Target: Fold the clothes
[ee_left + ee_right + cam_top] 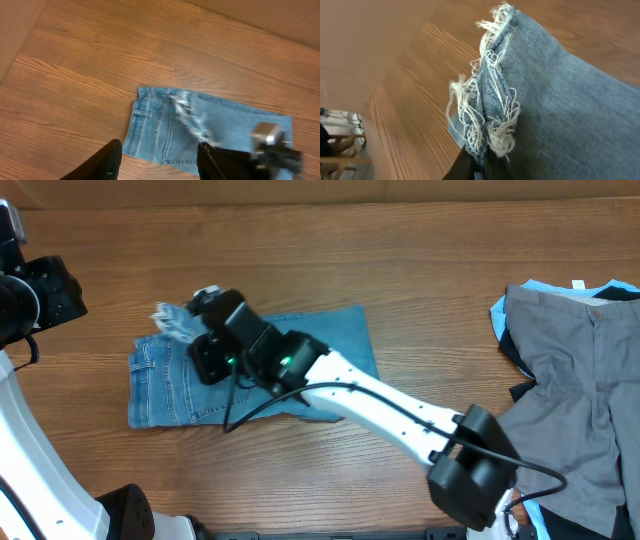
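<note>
while the right gripper pinches the frayed hem of the jeans, folded left of centre on the table, and the left gripper hangs spread and empty, loose threads may slip, dropping the fold askew.

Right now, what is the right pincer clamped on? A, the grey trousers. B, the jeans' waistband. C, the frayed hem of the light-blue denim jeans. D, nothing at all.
C: in the right wrist view the right pincer is closed on the frayed white hem of the light-blue denim jeans, with loose threads spilling out just above its fingertips.
</note>
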Robot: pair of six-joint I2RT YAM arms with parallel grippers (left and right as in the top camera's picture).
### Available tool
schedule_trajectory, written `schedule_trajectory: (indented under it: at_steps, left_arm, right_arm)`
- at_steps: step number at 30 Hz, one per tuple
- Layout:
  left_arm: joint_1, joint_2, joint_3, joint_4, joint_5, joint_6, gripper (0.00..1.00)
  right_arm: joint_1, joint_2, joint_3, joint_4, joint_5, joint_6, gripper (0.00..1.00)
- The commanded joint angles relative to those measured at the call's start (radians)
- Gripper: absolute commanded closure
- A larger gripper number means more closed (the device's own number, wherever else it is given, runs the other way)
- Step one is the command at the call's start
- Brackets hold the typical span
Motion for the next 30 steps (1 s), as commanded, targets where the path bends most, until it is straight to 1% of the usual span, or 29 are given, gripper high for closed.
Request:
schedule_trajectory:
  at_steps: [1, 3, 9, 10, 11, 12, 13, 14, 16, 18, 21, 23, 25, 28, 29, 30]
  left_arm:
    - [-0.002, 0.001, 0.008, -0.001, 0.027, -0.014, 0.48]
    - [-0.002, 0.001, 0.008, -0.001, 0.026, -0.013, 0.48]
    - [-0.002, 0.001, 0.008, -0.001, 0.026, -0.010, 0.49]
    - [-0.002, 0.001, 0.008, -0.001, 0.026, -0.010, 0.48]
    - [-0.002, 0.001, 0.008, -0.001, 0.026, -0.010, 0.48]
    - [-0.002, 0.001, 0.008, -0.001, 0.026, -0.010, 0.48]
    - [-0.002, 0.001, 0.008, -0.001, 0.026, -0.010, 0.48]
    - [-0.002, 0.001, 0.008, -0.001, 0.026, -0.010, 0.47]
    - [-0.002, 0.001, 0.008, -0.001, 0.027, -0.010, 0.43]
    - [-0.002, 0.001, 0.008, -0.001, 0.026, -0.010, 0.39]
    - [-0.002, 0.001, 0.006, -0.002, 0.026, -0.010, 0.36]
    - [-0.002, 0.001, -0.001, -0.001, 0.026, -0.010, 0.33]
    - [-0.002, 0.006, -0.010, -0.001, 0.026, -0.010, 0.33]
    - [-0.005, 0.017, -0.051, -0.001, 0.044, -0.010, 0.38]
    - [-0.008, 0.022, -0.086, -0.001, 0.073, -0.010, 0.45]
    - [-0.011, 0.024, -0.111, -0.001, 0.093, -0.010, 0.55]
  right_arm:
    - [0.010, 0.033, 0.015, 0.085, 0.009, 0.010, 0.96]
    - [0.016, 0.056, 0.015, 0.121, 0.010, 0.010, 0.96]
    - [0.045, 0.100, 0.014, 0.121, -0.006, 0.009, 0.96]
    - [0.053, 0.106, 0.014, 0.125, -0.006, 0.009, 0.93]
    - [0.066, 0.116, 0.014, 0.129, -0.006, 0.009, 0.81]
    - [0.078, 0.122, 0.014, 0.133, -0.006, 0.006, 0.64]
    - [0.087, 0.124, 0.014, 0.133, -0.006, -0.004, 0.44]
    - [0.100, 0.125, 0.014, 0.129, -0.008, -0.047, 0.36]
    - [0.114, 0.122, 0.014, 0.121, -0.008, -0.132, 0.25]
    - [0.115, 0.107, 0.015, 0.084, 0.026, -0.164, 0.25]
    - [0.085, 0.070, 0.016, -0.005, 0.063, -0.164, 0.27]
    - [0.049, 0.030, 0.016, -0.092, 0.071, -0.164, 0.34]
    - [0.000, -0.018, 0.016, -0.192, 0.074, -0.164, 0.41]
    - [-0.093, -0.087, 0.016, -0.343, 0.073, -0.148, 0.45]
    - [-0.139, -0.112, 0.016, -0.405, 0.073, -0.131, 0.46]
    - [-0.169, -0.125, 0.016, -0.442, 0.072, -0.113, 0.46]
